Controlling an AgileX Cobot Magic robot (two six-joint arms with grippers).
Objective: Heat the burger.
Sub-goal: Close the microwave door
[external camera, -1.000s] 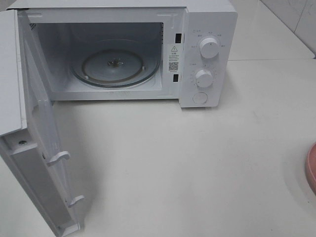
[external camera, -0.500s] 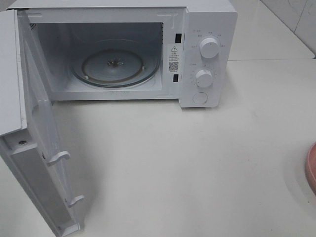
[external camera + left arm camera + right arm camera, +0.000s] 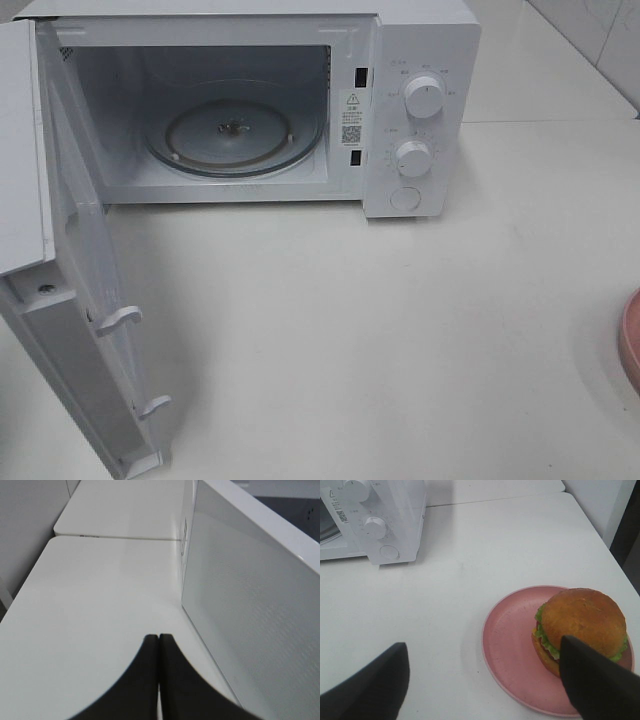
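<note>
one microwave [image 3: 300, 100] (two knobs [image 3: 424, 97]), one burger [image 3: 580, 627], one pink plate [image 3: 512, 647].

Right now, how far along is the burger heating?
Done: microwave door stands open, glass turntable bare. In hand: nothing; the left tool is shut on nothing beside the door, and the right tool is open above the burger, which sits on its pink plate. Left: grasp, load, close, start.

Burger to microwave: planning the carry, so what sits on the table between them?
Only bare table beyond the pink plate, per the right wrist view.
</note>
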